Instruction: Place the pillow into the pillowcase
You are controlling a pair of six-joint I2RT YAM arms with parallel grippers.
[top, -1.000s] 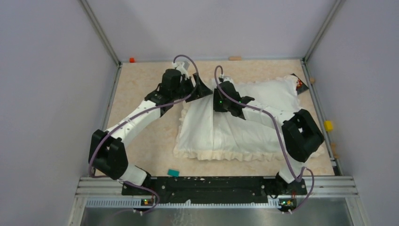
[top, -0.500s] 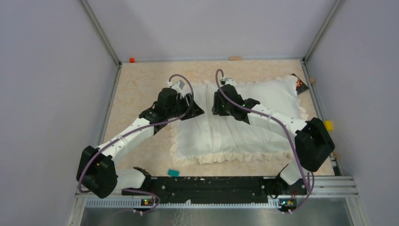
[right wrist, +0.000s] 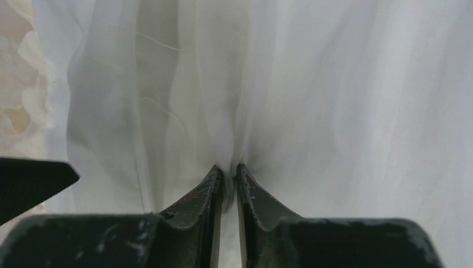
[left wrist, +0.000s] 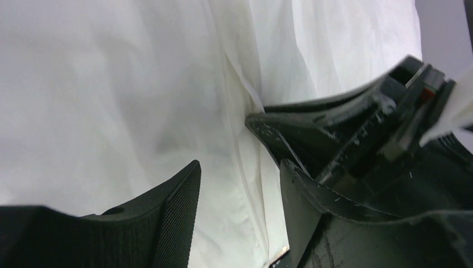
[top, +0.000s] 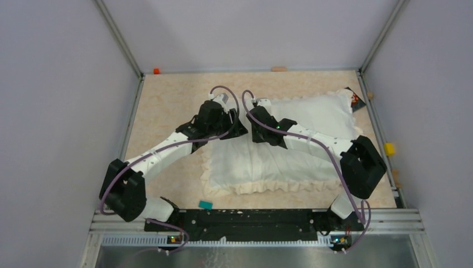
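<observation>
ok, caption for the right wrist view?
Right pincer closed on a raised fold of the white pillowcase.

The top camera looks steeply down on the whole pillowcase (top: pixel 262 162); both wrist cameras sit close against its cloth.

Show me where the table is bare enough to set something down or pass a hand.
Bare: the far-left corner of the table, between the left rail and the left arm, and the strip behind the pillowcase along the back rail. Crowded: the middle, where left gripper and right gripper meet on the fabric, and the right edge under the right arm.
</observation>
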